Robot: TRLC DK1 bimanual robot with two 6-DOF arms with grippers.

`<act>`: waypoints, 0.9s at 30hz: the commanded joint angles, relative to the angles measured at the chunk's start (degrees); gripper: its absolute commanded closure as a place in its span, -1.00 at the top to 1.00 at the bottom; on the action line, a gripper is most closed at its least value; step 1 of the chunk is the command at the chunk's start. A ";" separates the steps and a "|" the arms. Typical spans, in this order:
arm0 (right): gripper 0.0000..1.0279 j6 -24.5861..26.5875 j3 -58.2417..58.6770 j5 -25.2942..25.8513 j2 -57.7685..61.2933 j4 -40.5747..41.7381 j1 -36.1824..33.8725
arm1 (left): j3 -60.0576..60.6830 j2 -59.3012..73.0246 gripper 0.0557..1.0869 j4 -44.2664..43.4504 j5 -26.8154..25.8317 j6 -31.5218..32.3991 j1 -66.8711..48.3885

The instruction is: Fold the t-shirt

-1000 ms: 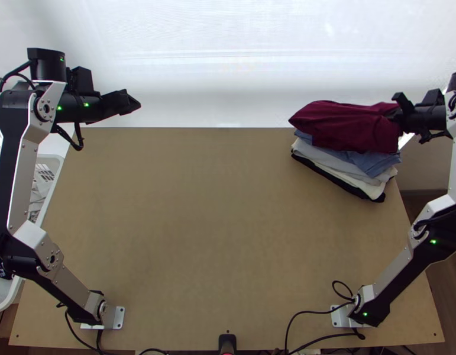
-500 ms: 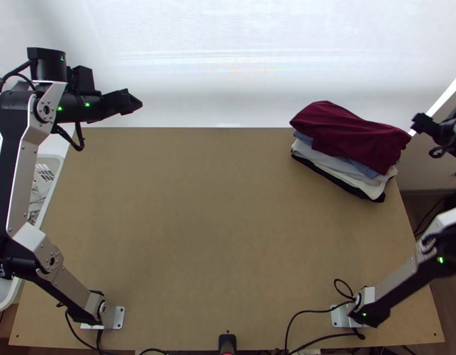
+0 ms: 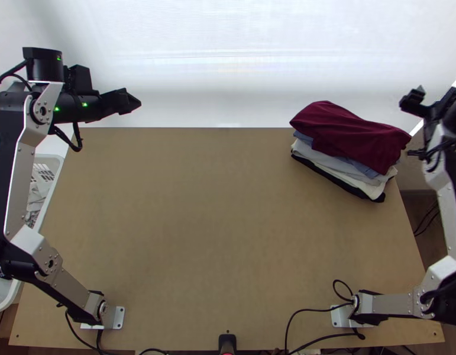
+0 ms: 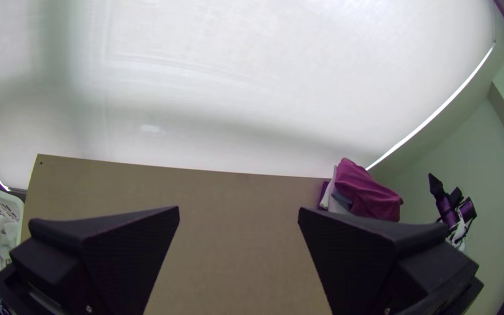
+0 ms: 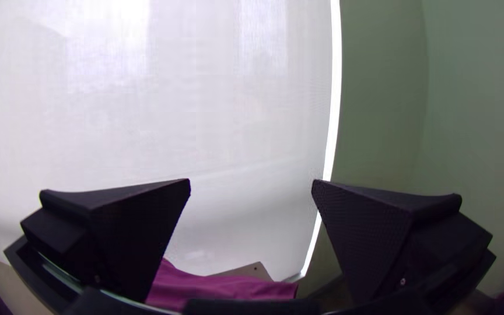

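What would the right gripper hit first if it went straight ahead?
The right gripper would probably meet the white screen first; the maroon cloth looks to lie below that line. I can't tell how far off the screen is.

The left arm [image 3: 71, 287] and right arm [image 3: 390, 303] have silver-grey metal links, black joint housings and thin black cables; a round hub with a ring of screws [image 3: 40, 111] marks a left-arm joint; small green indicator lights [image 3: 84, 105] sit on its wrist; flat silver mounting plates [image 3: 118, 318] form the bases. The left gripper [image 3: 136, 102] and right gripper [image 3: 432, 94] are matte black; their wide, wedge-shaped fingers [image 5: 374, 227] have finely textured inner faces.
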State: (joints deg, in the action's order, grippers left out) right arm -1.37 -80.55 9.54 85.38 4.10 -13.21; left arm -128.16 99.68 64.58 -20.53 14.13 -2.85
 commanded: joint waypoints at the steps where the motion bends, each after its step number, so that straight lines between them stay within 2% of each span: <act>1: 0.89 3.04 5.67 0.13 4.70 8.29 0.47 | -1.57 -2.74 0.93 -0.59 -0.65 0.90 1.09; 4: 0.89 3.39 9.19 0.13 8.31 15.33 0.56 | -1.57 -3.00 0.93 -0.50 -0.65 0.90 1.89; 10: 0.89 5.32 14.72 0.13 13.05 21.13 0.91 | -1.57 -3.26 0.93 -0.59 -0.56 0.90 2.06; 14: 0.90 7.87 16.66 0.30 15.34 21.39 0.64 | -1.48 -3.26 0.93 -0.59 -0.30 0.90 2.15; 19: 0.90 14.99 16.92 2.32 18.85 18.49 0.38 | -1.48 -3.35 0.93 -0.68 0.06 0.90 2.24; 24: 0.90 14.46 13.49 4.17 15.87 18.23 -0.59 | -1.39 -3.79 0.93 -0.77 0.06 0.99 2.24; 27: 0.90 12.09 9.10 4.26 12.61 18.23 -0.15 | -1.22 -4.05 0.93 -0.77 0.06 0.99 2.41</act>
State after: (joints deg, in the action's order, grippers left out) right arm 11.16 -67.07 12.71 101.84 22.39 -13.04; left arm -128.18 98.06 64.16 -20.47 14.15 -0.97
